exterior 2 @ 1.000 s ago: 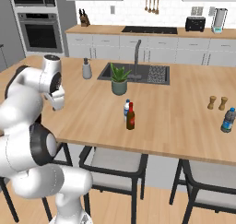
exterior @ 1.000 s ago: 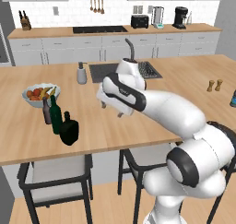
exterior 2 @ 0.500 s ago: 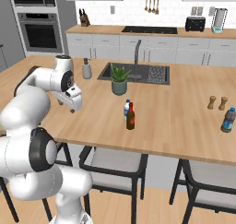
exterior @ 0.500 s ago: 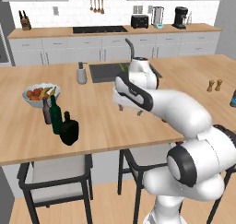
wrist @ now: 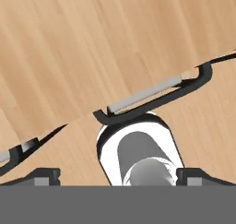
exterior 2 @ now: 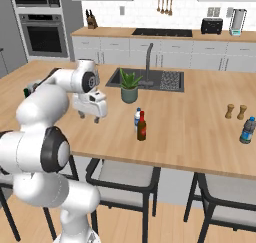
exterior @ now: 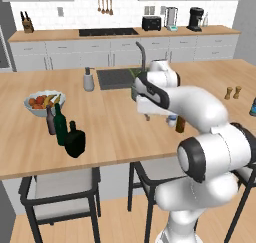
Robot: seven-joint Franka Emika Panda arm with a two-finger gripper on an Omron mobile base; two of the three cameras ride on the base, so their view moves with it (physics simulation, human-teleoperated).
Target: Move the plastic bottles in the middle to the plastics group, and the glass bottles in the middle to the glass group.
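The squat blackish glass bottle [exterior: 75,139] stands at the counter's front left, beside the glass group: a tall dark green wine bottle [exterior: 60,125] and a slim grey-brown bottle [exterior: 50,121]. In the middle, a small brown glass bottle with a red cap [exterior: 180,123] [exterior 2: 142,127] stands next to a small plastic bottle [exterior: 172,120] [exterior 2: 137,118]. My gripper [exterior: 147,116] [exterior 2: 90,118] [wrist: 118,174] hangs open and empty above the counter, left of that pair. A blue plastic bottle [exterior 2: 246,130] stands far right.
A fruit bowl [exterior: 42,102] sits behind the glass group. A soap dispenser [exterior: 88,80], a sink [exterior 2: 165,80] and a potted plant [exterior 2: 129,85] lie further back. Salt and pepper shakers [exterior 2: 236,111] stand at the right. A chair [wrist: 152,91] sits below the counter edge.
The arm has swung to the right across the counter, away from the left bottle group and toward the middle pair. The bottles have not moved.
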